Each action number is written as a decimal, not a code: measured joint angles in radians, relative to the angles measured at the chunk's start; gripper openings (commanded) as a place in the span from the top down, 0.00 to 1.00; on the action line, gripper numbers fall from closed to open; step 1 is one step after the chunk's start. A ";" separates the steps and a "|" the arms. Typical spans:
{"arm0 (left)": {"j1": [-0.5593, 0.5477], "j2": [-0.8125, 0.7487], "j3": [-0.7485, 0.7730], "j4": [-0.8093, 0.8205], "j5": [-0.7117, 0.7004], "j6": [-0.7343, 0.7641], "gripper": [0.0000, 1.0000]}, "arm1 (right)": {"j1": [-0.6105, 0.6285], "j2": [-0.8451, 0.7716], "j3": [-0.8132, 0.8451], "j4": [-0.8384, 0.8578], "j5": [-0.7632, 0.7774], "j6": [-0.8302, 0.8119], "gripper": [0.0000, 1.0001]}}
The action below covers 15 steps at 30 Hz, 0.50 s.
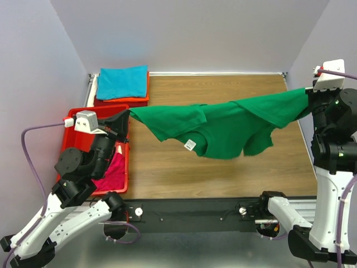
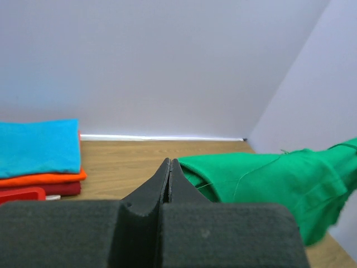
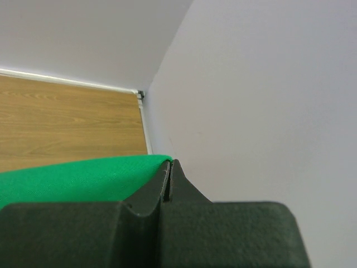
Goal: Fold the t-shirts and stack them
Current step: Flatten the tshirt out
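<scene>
Both left end effector [image 1: 128, 115] and right end effector [image 1: 308, 102] pinch the green t-shirt [image 1: 223, 125]; only overhead shows its label [image 1: 190, 145].

Lab cell: bare walls [image 1: 195, 33] enclose a wooden table [image 1: 184, 173]

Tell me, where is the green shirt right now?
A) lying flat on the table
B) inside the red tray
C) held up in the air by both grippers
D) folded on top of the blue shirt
C: the green shirt hangs stretched above the table, pinched at one end by the left gripper and at the other by the right gripper.
</scene>
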 measured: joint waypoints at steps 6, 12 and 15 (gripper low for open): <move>0.000 0.048 -0.014 0.010 -0.055 0.035 1.00 | -0.013 0.011 -0.033 -0.001 0.022 0.022 0.99; 0.000 0.050 -0.015 0.016 -0.059 0.092 1.00 | -0.018 0.009 -0.041 -0.016 -0.059 0.076 0.99; 0.000 0.033 -0.009 0.039 -0.059 0.134 1.00 | -0.024 0.008 -0.041 -0.032 -0.124 0.111 0.99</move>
